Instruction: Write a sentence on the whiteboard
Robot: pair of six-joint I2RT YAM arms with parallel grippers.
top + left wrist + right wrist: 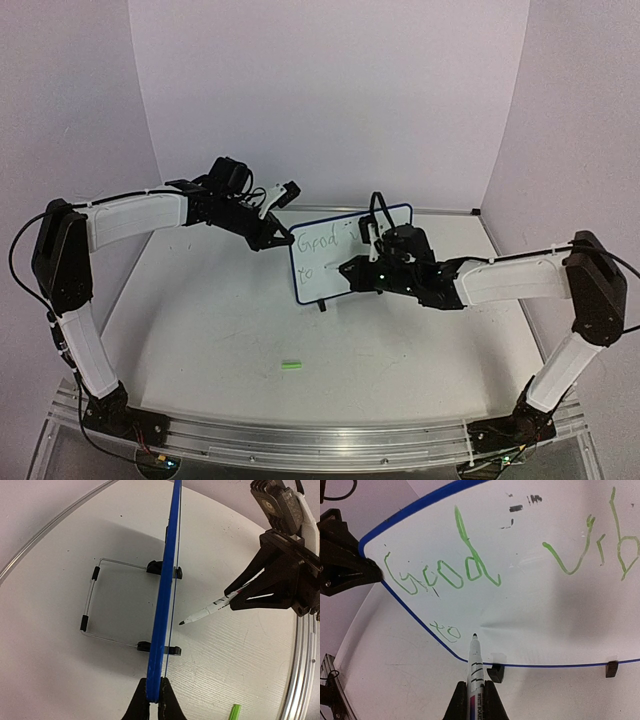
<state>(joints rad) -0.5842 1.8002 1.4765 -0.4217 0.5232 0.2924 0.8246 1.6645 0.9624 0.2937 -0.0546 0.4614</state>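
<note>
Left hand (154,689) on whiteboard (530,610) edge — marker (474,665) near lower rim.

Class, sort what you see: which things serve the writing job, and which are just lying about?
In use: whiteboard, green writing, marker, left gripper clamping the whiteboard, right gripper holding the marker.
Lying about: small green piece, probably the cap.

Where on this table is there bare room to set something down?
Bare table lies left of the whiteboard and in front of it, around the green cap. Crowded at the whiteboard itself, where the left gripper grips its edge and the right gripper holds the marker.
</note>
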